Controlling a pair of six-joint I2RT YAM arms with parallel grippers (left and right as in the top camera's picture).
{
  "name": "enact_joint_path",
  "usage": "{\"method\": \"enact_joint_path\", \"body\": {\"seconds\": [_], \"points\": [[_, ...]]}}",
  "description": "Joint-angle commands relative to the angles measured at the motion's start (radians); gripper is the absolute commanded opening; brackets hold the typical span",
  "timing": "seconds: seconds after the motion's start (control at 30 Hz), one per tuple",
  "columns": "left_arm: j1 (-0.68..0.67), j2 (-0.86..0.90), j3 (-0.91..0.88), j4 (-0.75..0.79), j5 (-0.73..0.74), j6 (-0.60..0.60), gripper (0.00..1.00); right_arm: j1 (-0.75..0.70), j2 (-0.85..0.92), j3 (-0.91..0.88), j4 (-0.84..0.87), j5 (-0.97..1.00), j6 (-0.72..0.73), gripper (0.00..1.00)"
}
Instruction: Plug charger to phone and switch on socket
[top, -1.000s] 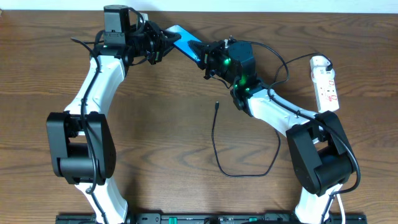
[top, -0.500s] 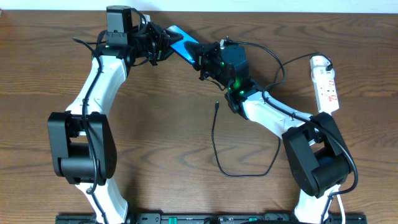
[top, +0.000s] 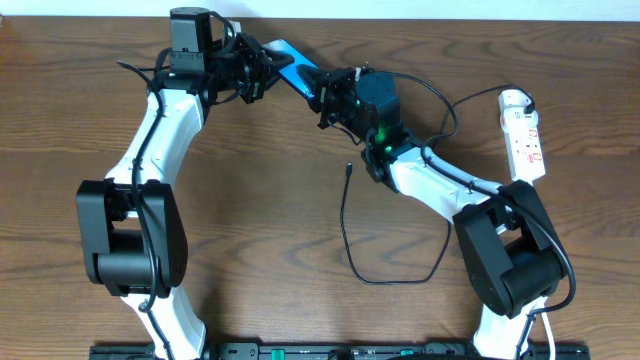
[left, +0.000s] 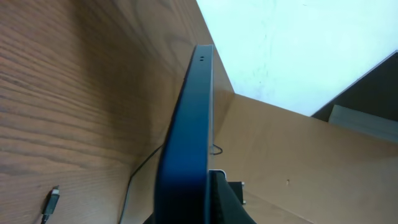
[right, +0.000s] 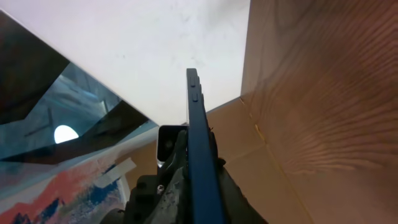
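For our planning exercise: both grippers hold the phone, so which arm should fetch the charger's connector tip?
Probably right: the right gripper is nearer the connector tip lying on the table, while the left gripper can hold the phone.

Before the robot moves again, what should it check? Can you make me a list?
1. Phone gripped: ok. The left fingers and the right fingers are each shut on one end of it.
2. Connector tip in the phone: not ok. It lies on the table, apart from the phone.
3. An arm free to fetch the tip: not ok. Both are holding the phone.
4. Black cable untangled: ok. It lies in one open loop on the table.
5. Power strip switched on: cannot tell. Its switches are too small to read.
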Motion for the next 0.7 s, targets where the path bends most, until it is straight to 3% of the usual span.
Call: {"method": "enact_joint_path", "body": {"seconds": [0.0, 0.4, 0.47, 0.67], "points": [[-0.013, -0.016, 0.001, 0.002, 0.012, 0.031, 0.07, 0.024, -0.023, 0.018, 0.008, -0.035, -0.037, 0.17], [-0.013, -0.016, 0.001, 0.002, 0.017, 0.031, 0.08, 0.002, -0.023, 0.018, 0.008, -0.02, -0.038, 0.49], [-0.013, -0.016, 0.001, 0.002, 0.019, 0.032, 0.07, -0.007, -0.023, 0.018, 0.008, -0.02, -0.038, 0.51], [0.009, -0.016, 0.001, 0.001, 0.115, 0.158, 0.08, -0.067, -0.023, 0.018, 0.007, -0.028, -0.177, 0.61]]}}
